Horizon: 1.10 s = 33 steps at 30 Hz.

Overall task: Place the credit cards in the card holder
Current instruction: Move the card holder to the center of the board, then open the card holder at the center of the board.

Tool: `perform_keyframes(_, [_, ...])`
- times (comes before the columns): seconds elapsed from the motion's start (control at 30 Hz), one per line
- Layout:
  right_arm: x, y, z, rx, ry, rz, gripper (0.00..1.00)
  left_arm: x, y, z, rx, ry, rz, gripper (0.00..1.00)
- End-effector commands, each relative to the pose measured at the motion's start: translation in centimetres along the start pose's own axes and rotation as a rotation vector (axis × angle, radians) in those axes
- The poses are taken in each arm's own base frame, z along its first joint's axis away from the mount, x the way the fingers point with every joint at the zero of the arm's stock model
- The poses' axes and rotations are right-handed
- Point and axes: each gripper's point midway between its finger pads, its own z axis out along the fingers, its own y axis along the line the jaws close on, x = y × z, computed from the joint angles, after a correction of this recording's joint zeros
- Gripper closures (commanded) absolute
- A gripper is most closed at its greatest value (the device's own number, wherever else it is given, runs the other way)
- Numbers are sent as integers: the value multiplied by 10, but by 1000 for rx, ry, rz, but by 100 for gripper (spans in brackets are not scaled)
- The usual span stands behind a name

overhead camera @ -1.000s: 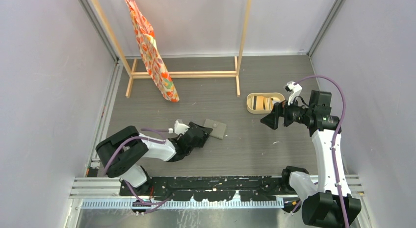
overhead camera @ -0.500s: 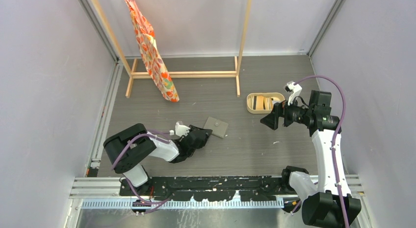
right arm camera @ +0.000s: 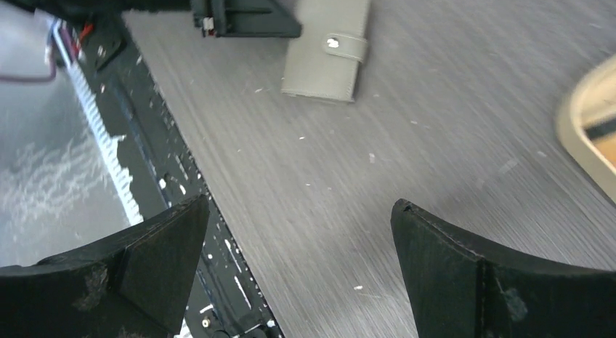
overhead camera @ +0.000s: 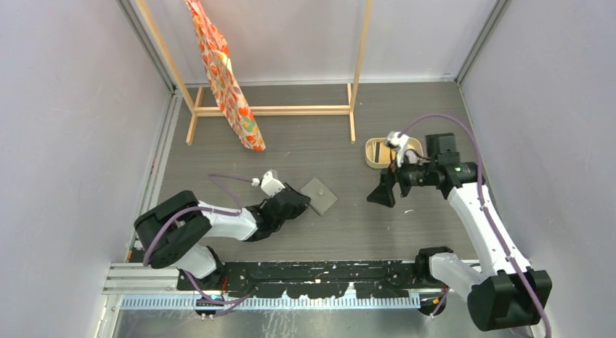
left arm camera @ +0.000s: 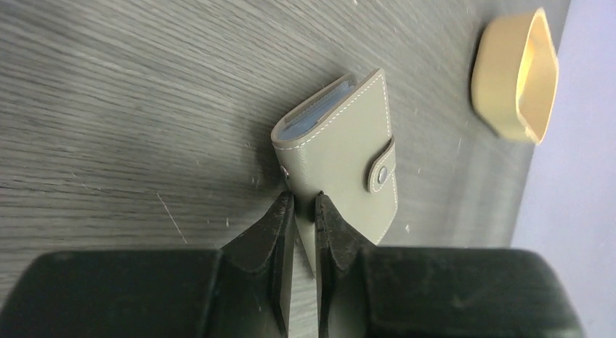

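The grey card holder (overhead camera: 319, 196) lies closed on the table, its stud (left arm camera: 381, 177) up and pale pockets showing at its far edge. My left gripper (left arm camera: 304, 200) is shut on the near edge of its cover (left arm camera: 341, 153); it also shows from above (overhead camera: 306, 202). My right gripper (overhead camera: 381, 195) hangs open and empty above the table, right of the holder (right arm camera: 327, 47). The credit cards lie in the beige tray (overhead camera: 374, 150), mostly hidden behind my right wrist; only a dark and orange sliver (right arm camera: 601, 131) shows.
A wooden rack (overhead camera: 272, 109) with an orange patterned cloth (overhead camera: 225, 76) stands at the back. The tray also shows in the left wrist view (left arm camera: 516, 76). Walls close in on the left, right and back. The black base rail (overhead camera: 319, 269) runs along the near edge.
My right arm has moved slightly left, still beside the tray. The card holder has turned slightly in my left gripper.
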Motion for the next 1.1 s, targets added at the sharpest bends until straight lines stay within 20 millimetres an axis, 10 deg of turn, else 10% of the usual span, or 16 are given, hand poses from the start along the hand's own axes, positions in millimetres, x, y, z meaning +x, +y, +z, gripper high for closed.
perform_keyframes(0.0, [12, 19, 27, -71, 93, -176, 0, 12, 12, -17, 6, 121, 301, 100])
perform_keyframes(0.43, [45, 14, 121, 54, 402, -148, 36, 73, -22, -26, 109, 213, 85, 100])
perform_keyframes(1.07, [80, 18, 139, 63, 551, -177, 54, 81, -31, -37, 100, 147, 19, 100])
